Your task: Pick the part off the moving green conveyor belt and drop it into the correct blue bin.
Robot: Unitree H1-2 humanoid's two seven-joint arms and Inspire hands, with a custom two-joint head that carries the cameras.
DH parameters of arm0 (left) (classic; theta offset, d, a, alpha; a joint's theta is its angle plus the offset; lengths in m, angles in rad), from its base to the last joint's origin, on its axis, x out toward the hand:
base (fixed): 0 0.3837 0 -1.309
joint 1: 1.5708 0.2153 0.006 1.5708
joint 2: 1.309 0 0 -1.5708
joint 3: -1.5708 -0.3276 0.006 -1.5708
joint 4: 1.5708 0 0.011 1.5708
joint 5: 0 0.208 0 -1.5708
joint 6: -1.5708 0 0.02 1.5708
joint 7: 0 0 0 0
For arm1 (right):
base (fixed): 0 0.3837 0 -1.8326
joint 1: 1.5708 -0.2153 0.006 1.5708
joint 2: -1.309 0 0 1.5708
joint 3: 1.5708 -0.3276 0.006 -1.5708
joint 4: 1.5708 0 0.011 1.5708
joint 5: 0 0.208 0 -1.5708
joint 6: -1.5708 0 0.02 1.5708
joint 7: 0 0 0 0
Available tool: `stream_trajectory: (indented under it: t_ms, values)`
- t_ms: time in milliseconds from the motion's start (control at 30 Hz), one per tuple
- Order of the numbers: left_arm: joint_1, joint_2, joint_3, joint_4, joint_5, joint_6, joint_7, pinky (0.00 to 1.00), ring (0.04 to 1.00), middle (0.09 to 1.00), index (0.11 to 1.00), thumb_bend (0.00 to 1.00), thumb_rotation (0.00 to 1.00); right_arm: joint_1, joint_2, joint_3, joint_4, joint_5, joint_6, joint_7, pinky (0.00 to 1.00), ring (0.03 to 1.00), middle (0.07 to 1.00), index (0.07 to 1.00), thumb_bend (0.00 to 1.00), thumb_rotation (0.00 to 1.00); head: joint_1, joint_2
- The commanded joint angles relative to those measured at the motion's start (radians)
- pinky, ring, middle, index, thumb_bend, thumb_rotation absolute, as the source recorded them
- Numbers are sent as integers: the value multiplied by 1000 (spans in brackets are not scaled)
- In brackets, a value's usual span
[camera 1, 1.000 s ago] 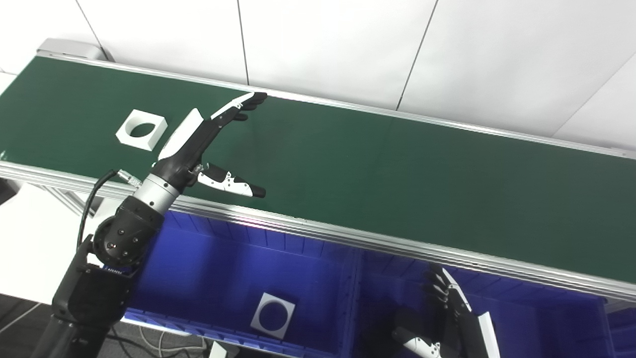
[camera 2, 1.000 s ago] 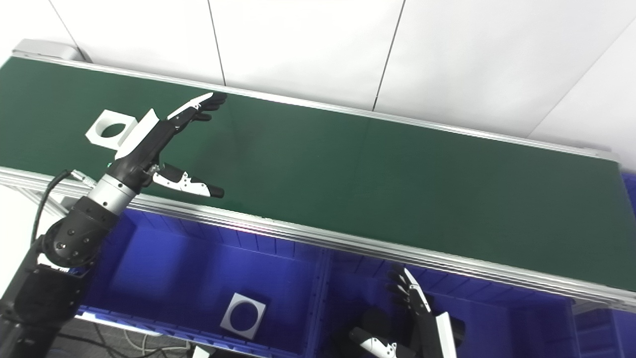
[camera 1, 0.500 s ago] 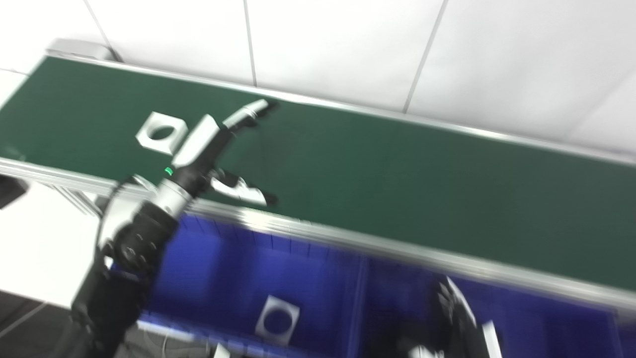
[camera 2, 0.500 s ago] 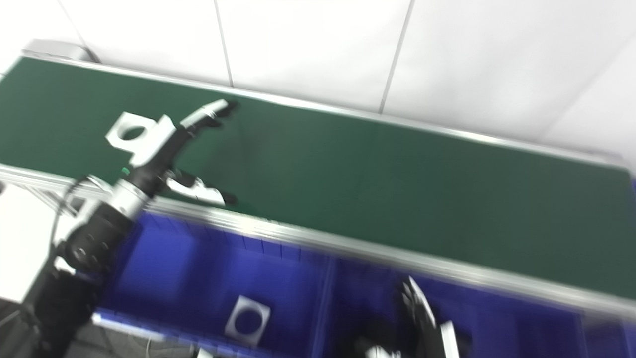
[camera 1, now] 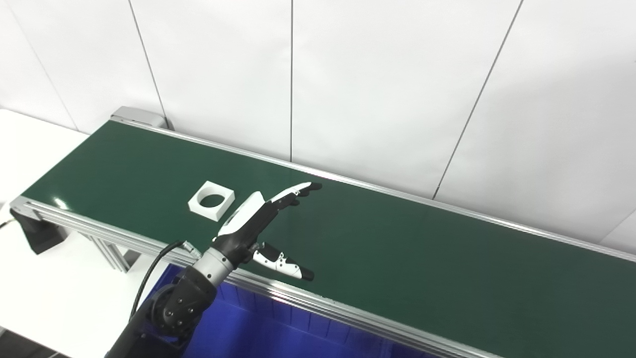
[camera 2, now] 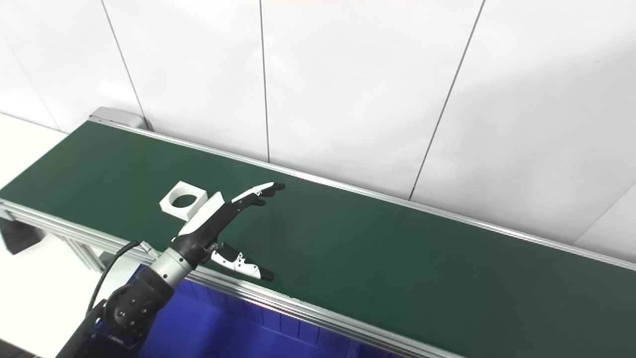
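Observation:
A white square part with a round hole (camera 1: 211,200) lies flat on the green conveyor belt (camera 1: 397,248), toward its left end. My left hand (camera 1: 258,223) is open and empty above the belt, just right of the part and apart from it, fingers stretched toward the far rail, thumb spread toward the near rail. The part also shows in the right eye view (camera 2: 183,200), as does the left hand (camera 2: 218,221). A strip of a blue bin (camera 1: 258,333) shows below the near rail. My right hand is out of view.
The belt's near aluminium rail (camera 1: 318,304) runs across the front. A white panelled wall (camera 1: 348,84) stands behind the belt. A white surface (camera 1: 44,298) and a black block (camera 1: 37,233) lie left of the belt's end.
The camera has tilted up, so my right hand and most of the bins have left the picture. The white part has ridden right on the belt, closer to my open left hand.

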Motion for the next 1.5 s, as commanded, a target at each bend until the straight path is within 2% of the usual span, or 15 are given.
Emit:
stream_trajectory:
  t_ms: [0,133,200,367,467,667,867,967,1167,1233,1467]
  values:
    - [-37,13,10,-14,11,2,23,855,907,931,908,811,155,-5,-8,-3,-13,12,-59,-9,827,855,888,958,730,249,0,0]
    - [-50,50,12,-11,59,25,10,905,933,944,921,803,158,-6,-8,-2,-14,15,-60,-13,822,857,888,958,722,234,-10,2]
    - [-59,73,16,-4,78,40,3,889,927,941,919,808,121,-6,-6,-3,-15,15,-59,-13,812,849,884,952,720,205,-18,4]
    - [-82,114,24,11,116,91,1,874,921,942,914,820,77,-8,-9,-7,-14,9,-57,-13,806,837,878,944,734,242,-48,14]
    - [-97,125,21,25,147,108,10,840,902,935,915,837,80,-10,-10,-9,-11,10,-57,-15,787,825,869,931,736,240,-55,16]
    - [-139,132,7,81,191,137,11,844,907,949,928,847,79,-15,-16,-8,-4,3,-59,-20,762,815,860,920,740,247,-50,21]
    - [-196,160,-22,161,237,140,11,856,914,954,934,863,85,-18,-9,-8,-2,3,-57,-23,757,809,856,914,745,240,-52,24]
    - [-236,183,-45,203,259,166,-24,885,939,961,944,875,94,-24,-11,-5,3,-11,-59,-32,748,804,857,909,744,256,-53,25]
    - [-310,227,-104,291,288,165,-66,938,963,965,951,894,76,-27,-14,3,4,-21,-61,-43,739,797,850,906,749,270,-53,26]
    - [-331,233,-120,307,304,191,-84,947,964,969,949,896,34,-28,-15,5,4,-20,-61,-44,737,796,850,904,751,265,-52,26]
    - [-389,251,-173,359,333,243,-135,979,973,967,950,893,0,-27,-13,2,1,-22,-57,-41,742,796,853,907,761,293,-47,27]
